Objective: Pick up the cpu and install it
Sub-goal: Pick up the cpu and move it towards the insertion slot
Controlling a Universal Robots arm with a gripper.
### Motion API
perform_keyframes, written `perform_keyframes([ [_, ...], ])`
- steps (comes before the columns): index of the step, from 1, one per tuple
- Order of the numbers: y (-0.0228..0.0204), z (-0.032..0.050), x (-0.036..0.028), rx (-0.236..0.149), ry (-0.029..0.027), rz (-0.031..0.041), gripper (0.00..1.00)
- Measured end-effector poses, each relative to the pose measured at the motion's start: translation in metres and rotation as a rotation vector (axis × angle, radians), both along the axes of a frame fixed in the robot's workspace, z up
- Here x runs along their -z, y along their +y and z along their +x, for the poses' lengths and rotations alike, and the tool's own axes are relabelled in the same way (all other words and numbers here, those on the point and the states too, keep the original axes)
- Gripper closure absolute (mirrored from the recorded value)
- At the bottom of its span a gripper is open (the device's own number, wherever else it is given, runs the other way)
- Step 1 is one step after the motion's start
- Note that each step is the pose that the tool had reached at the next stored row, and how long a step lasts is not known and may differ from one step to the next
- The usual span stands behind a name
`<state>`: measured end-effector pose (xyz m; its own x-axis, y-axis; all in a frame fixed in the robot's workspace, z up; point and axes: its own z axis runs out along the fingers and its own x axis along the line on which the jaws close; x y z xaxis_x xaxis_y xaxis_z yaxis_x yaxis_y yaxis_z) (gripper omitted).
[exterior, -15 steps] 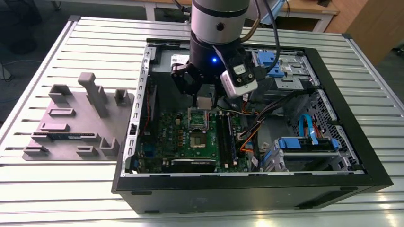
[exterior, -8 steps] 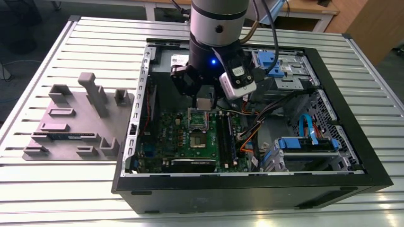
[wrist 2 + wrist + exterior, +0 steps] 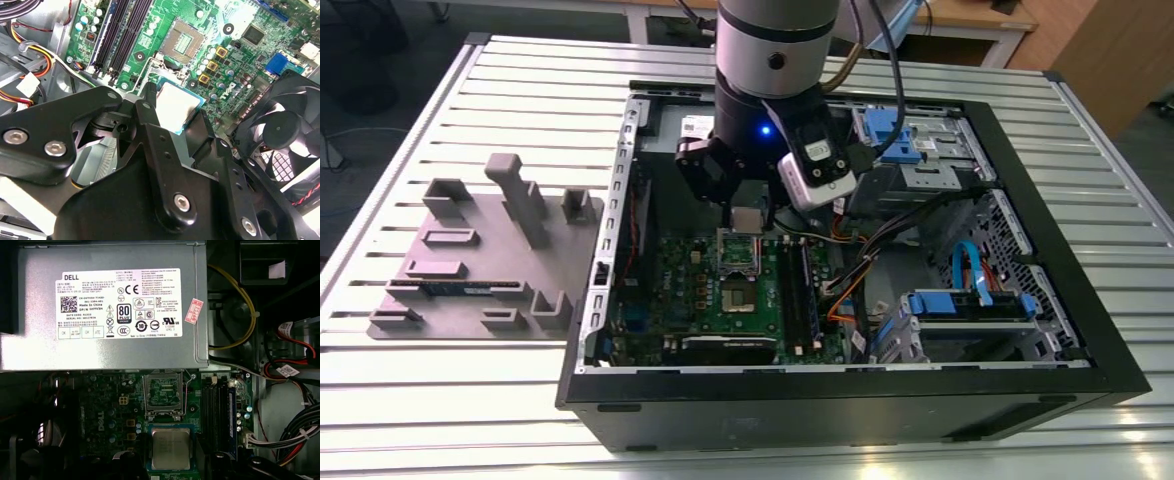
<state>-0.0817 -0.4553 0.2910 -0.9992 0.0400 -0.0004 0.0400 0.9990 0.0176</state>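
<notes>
cpu (image 3: 170, 447) — flat, silver top up — in gripper (image 3: 176, 107), nr socket (image 3: 162, 390)

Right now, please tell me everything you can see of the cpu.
The cpu is a small flat square chip, its top dull silver metal with a thin blue-green rim. Silver face up, it is held by two opposite edges in the gripper above the green motherboard, not yet in the open socket.

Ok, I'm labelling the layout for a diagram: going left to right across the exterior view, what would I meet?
Grey fixture block → case's left wall → green motherboard → orange cables → nearer blue drive bracket → case's right wall. The hand, holding the cpu, overlaps the motherboard.
</notes>
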Motion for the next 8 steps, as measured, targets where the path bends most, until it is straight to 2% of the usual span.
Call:
perform_keyframes([
  [8, 0.0, -0.0002, 0.0001, 0.0, 0.0, -0.0001, 0.53],
])
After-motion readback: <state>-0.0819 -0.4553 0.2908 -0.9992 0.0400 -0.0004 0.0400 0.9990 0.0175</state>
